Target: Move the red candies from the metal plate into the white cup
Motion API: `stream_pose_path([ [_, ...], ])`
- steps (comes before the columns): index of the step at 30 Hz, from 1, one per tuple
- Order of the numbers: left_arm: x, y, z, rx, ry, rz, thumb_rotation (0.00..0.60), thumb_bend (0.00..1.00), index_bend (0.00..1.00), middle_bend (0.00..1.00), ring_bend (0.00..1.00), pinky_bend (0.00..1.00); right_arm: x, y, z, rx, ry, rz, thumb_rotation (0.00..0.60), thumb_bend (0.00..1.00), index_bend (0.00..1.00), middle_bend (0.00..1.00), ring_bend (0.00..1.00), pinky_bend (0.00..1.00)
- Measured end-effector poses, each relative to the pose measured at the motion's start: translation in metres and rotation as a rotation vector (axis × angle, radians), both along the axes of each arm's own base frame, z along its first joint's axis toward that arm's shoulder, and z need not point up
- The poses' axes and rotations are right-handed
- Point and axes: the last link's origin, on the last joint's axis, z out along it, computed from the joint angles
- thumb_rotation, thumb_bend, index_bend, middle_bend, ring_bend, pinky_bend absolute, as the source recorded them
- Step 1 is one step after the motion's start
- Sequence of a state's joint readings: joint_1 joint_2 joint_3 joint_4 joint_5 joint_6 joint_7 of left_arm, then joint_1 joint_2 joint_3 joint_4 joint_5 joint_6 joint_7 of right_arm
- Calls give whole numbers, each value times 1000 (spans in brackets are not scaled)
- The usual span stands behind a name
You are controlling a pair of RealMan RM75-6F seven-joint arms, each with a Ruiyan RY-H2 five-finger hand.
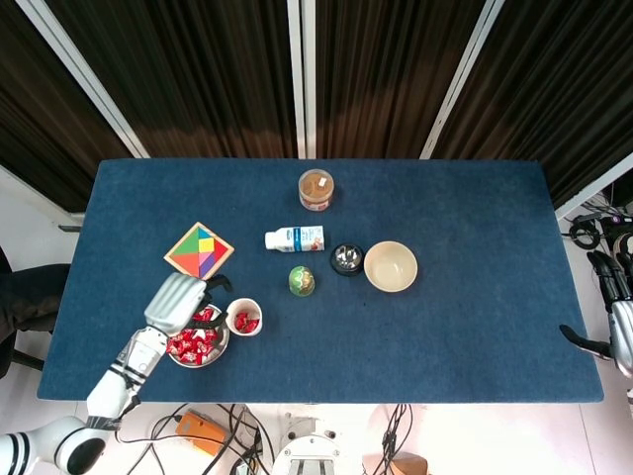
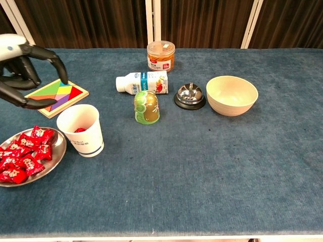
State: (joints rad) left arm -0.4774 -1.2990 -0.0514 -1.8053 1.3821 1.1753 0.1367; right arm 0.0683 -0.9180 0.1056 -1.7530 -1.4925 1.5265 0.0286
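Red candies (image 2: 22, 154) lie heaped on the metal plate (image 2: 56, 160) at the front left; the plate (image 1: 220, 348) shows in the head view too. Just right of it stands the white cup (image 2: 81, 130) with red candy (image 2: 79, 130) inside, and the cup (image 1: 243, 317) shows red from above. My left hand (image 2: 26, 70) hovers open above and to the left of the cup, fingers spread and empty; in the head view the left hand (image 1: 178, 301) is over the plate's far side. My right hand (image 1: 615, 317) hangs off the table's right edge, its fingers unclear.
A tangram puzzle (image 2: 57, 95) lies behind the cup. A green egg-shaped toy (image 2: 146, 107), a lying milk bottle (image 2: 142, 82), a snack jar (image 2: 161, 56), a service bell (image 2: 190, 95) and a beige bowl (image 2: 231, 95) stand across the table's middle.
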Motion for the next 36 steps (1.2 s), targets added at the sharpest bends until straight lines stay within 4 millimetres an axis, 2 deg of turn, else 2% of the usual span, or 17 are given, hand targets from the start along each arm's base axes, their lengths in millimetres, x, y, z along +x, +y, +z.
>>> stream_pose_path([
  [4,-27,-17,17,62,13,66,600,199,404,1000,965,896,3,-1,5,-16,1,16,600,216,0,139,1,110],
  [7,-47,-33,22,79,47,104,600,199,404,1000,966,895,7,-2,5,-13,1,30,600,216,0,139,1,112],
  [13,-70,-55,14,50,119,133,600,206,422,1000,966,895,9,-3,1,5,1,38,600,215,0,139,1,112],
  [18,-78,-63,-4,19,198,121,600,214,444,1000,966,896,10,-2,0,6,1,42,600,215,0,139,1,112],
  [23,-76,-67,-26,-20,220,106,600,220,454,1000,966,895,9,-1,-1,12,-1,38,600,216,0,139,2,112],
  [29,-77,-63,-37,-27,275,89,600,222,464,1000,966,896,9,-1,-1,14,1,34,600,215,0,139,2,113],
  [36,-82,-62,-42,-32,322,95,600,249,492,1000,966,896,8,-2,-3,21,3,28,600,216,0,138,1,114],
])
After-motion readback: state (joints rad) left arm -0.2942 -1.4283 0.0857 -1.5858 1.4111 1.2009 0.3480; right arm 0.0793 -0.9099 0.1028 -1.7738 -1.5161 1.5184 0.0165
